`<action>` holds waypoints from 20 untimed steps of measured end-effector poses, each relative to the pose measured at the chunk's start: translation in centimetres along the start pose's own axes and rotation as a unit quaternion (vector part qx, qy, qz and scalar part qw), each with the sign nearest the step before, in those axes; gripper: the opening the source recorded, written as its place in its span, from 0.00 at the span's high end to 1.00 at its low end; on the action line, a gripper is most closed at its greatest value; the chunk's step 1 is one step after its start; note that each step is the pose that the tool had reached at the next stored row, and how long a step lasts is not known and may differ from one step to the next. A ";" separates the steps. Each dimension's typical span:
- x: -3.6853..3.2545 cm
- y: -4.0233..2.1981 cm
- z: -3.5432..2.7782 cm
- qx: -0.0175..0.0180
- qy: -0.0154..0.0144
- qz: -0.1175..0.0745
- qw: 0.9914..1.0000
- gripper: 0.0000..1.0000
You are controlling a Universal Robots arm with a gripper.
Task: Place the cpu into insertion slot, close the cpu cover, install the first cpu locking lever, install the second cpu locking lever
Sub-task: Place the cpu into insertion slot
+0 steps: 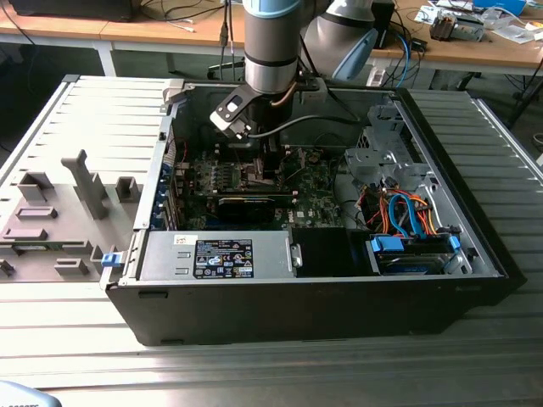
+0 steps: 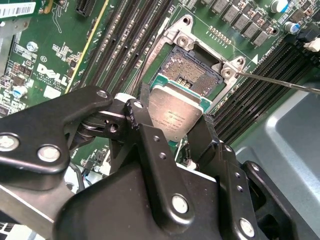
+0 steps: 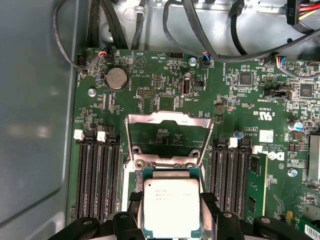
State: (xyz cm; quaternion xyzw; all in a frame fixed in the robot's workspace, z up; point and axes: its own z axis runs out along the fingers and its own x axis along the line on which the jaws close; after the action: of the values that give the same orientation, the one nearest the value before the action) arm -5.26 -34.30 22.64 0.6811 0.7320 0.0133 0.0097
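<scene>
Nearest, the claw (image 2: 172,125) is closed onto the cpu (image 2: 176,111) at two opposite edges, holding it over the insertion slot (image 2: 194,70), not seated. The chip is judged light, stiff and thin, with fragile underside contacts, so the edges are the safe hold. Beyond, the cpu cover (image 3: 165,119) stands raised. Farther off, the motherboard (image 3: 165,85) and cables (image 1: 407,212) lie inside the open computer case (image 1: 297,309).

You find white lettering and a logo on the green motherboard (image 3: 165,95), faint print on the cpu (image 3: 171,207) top, and a black label (image 1: 223,259) on the power supply (image 1: 161,254).
</scene>
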 end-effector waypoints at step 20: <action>0.03 -0.50 0.07 0.000 0.000 0.000 1.000 0.45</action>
State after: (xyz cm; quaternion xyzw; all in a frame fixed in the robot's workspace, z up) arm -5.77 -34.30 22.55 0.6811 0.7320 0.0133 0.0097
